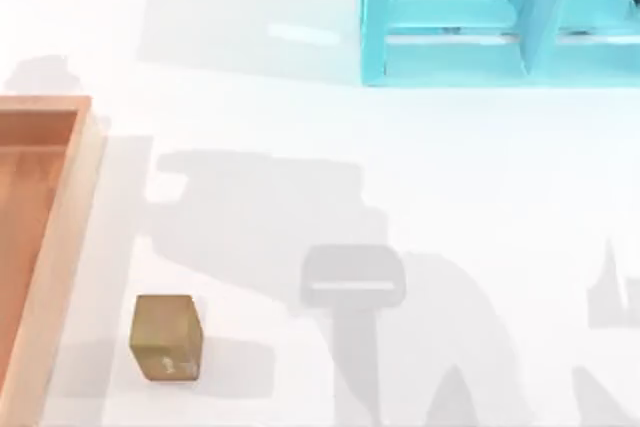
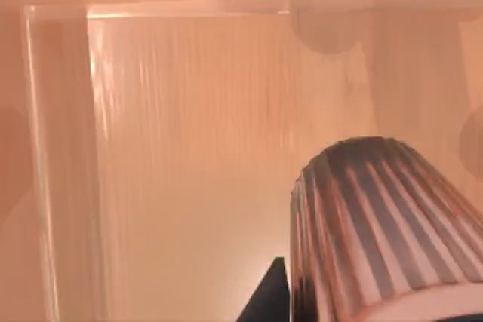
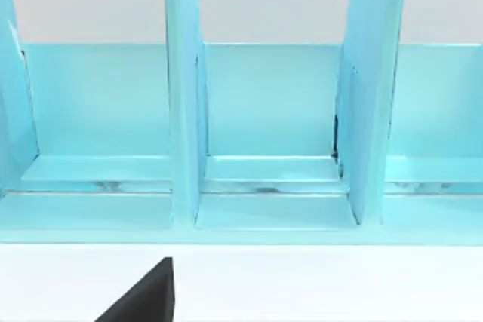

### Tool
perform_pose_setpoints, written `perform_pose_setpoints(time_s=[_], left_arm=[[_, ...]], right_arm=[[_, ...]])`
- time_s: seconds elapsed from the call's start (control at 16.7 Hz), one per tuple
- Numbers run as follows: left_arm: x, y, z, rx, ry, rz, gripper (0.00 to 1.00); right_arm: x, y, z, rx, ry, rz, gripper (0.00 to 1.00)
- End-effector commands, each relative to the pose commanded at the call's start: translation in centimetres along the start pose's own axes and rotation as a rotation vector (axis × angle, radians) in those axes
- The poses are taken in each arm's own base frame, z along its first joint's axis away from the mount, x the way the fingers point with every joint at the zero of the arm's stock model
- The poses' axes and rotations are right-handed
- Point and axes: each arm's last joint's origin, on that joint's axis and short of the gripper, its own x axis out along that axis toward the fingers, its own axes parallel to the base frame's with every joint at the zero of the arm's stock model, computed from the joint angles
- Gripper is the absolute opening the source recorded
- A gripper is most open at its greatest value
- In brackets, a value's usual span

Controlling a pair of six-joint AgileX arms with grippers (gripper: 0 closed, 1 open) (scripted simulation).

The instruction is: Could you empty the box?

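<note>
The box [image 1: 62, 237] is a shallow wooden crate with a tan rim and a reddish-orange inside, cut off by the table's left edge in the top view. The left wrist view looks close into its floor and walls [image 2: 189, 148]. A ribbed, striped, brown-and-tan round object [image 2: 385, 231] sits there inside the box. A dark piece of my left gripper [image 2: 268, 299] shows right beside it; whether it grips the object is unclear. A dark piece of my right gripper [image 3: 143, 295] hangs over the white table, facing the cyan shelf.
A small tan-olive cube block [image 1: 167, 337] stands on the table just right of the box, near the front. A cyan shelf unit [image 1: 480, 17] with upright dividers [image 3: 185, 111] stands at the back right. Arm shadows fall across the white middle of the table.
</note>
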Motion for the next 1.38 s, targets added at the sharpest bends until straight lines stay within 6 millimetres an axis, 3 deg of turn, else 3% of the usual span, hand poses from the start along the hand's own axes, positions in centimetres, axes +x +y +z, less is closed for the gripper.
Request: perform_pose_setpoints(time_s=[0.12, 0.24, 0.36, 0.6, 0.96, 1.14, 1.26, 1.38], left_arm=[[-3.0, 0.0, 0.5, 0.002, -0.038, 0.012, 0.00], [-4.3, 0.4, 0.5, -0.001, -0.015, 0.000, 0.00], [-4.2, 1.1, 0.2, -0.005, 0.060, -0.030, 0.00], [-2.0, 2.1, -0.4, -0.006, 0.234, -0.084, 0.00], [-1.8, 1.9, -0.4, 0.001, 0.245, -0.086, 0.00], [-0.5, -0.3, 0.7, 0.001, 0.256, -0.089, 0.00], [0.5, -3.6, 1.7, 0.002, 0.259, -0.089, 0.00], [1.3, -8.1, 2.4, 0.002, 0.258, -0.088, 0.00]], right_arm=[[0.0, 0.0, 0.0, 0.000, 0.000, 0.000, 1.00], [0.0, 0.0, 0.0, 0.000, 0.000, 0.000, 1.00], [0.0, 0.0, 0.0, 0.000, 0.000, 0.000, 1.00], [0.0, 0.0, 0.0, 0.000, 0.000, 0.000, 1.00], [0.0, 0.0, 0.0, 0.000, 0.000, 0.000, 1.00], [0.0, 0.0, 0.0, 0.000, 0.000, 0.000, 1.00], [0.0, 0.0, 0.0, 0.000, 0.000, 0.000, 1.00], [0.0, 0.0, 0.0, 0.000, 0.000, 0.000, 1.00]])
